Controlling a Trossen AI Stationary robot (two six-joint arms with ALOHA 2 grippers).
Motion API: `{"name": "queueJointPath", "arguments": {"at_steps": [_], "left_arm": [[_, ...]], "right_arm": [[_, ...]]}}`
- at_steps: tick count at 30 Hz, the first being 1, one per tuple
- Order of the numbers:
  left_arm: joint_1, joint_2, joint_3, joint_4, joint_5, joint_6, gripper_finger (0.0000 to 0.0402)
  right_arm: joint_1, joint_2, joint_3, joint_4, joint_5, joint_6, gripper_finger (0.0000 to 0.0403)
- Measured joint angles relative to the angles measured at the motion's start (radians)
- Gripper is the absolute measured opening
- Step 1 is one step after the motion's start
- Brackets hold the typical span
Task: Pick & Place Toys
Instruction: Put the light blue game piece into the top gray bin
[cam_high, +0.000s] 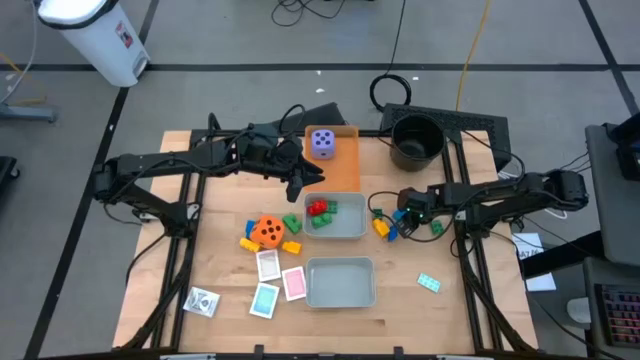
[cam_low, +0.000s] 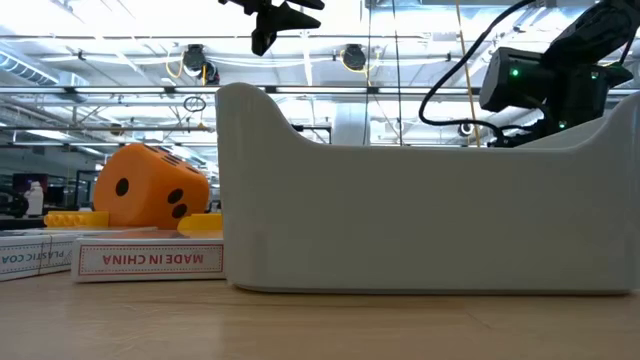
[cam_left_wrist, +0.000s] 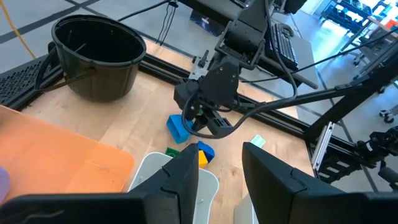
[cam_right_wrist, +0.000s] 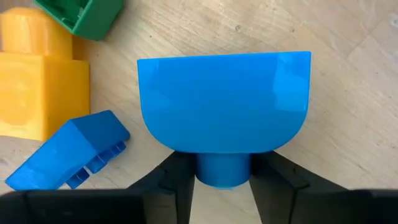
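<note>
My right gripper (cam_high: 398, 214) is down at the table's right, shut on a blue brick (cam_right_wrist: 222, 102). A yellow brick (cam_right_wrist: 37, 81), a green brick (cam_right_wrist: 87, 15) and a second blue brick (cam_right_wrist: 68, 152) lie on the wood beside it. My left gripper (cam_high: 300, 184) hangs open and empty above the orange tray; the far grey tray (cam_high: 352, 230) holds a red brick (cam_high: 318, 209) and a green brick (cam_high: 330, 208). The purple die (cam_high: 322, 143) sits on the flat orange tray (cam_high: 345, 170). The orange die (cam_high: 267, 231) stands on the table with yellow bricks beside it. Cards (cam_high: 268, 265) lie near the front. My right gripper pinches the blue brick's round stud (cam_right_wrist: 222, 169) between its two fingers, one finger on each side. The fingers come from above, pointing down. The brick's wide body lies beyond the fingertips at the tabletop; I cannot tell whether it is lifted.
A black bucket (cam_high: 416, 140) stands at the far right. The near grey tray (cam_high: 340, 283) sits at the front centre and fills the low view (cam_low: 420, 200). A teal studded plate (cam_high: 429, 283) lies at the front right, and a small bag (cam_high: 202, 301) at the front left.
</note>
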Motion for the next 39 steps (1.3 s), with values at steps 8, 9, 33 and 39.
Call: {"name": "queueJointPath", "arguments": {"at_steps": [8,9,33,39], "left_arm": [[0.000,0.000,0.000,-0.006,0.000,0.000,0.0127],[0.000,0.000,0.000,-0.010,0.001,0.000,0.0127],[-0.137,0.029,0.000,0.132,-0.060,0.416,0.0204],[-0.149,0.081,0.001,0.269,0.012,0.297,0.0261]], "right_arm": [[0.000,-0.112,0.001,0.116,-0.052,0.045,0.0120],[0.000,-0.128,0.002,0.137,-0.053,0.056,0.0120],[-0.006,-0.129,0.003,1.162,-0.525,0.322,0.0116],[-0.006,-0.025,0.003,1.382,-0.670,0.442,0.0116]]}}
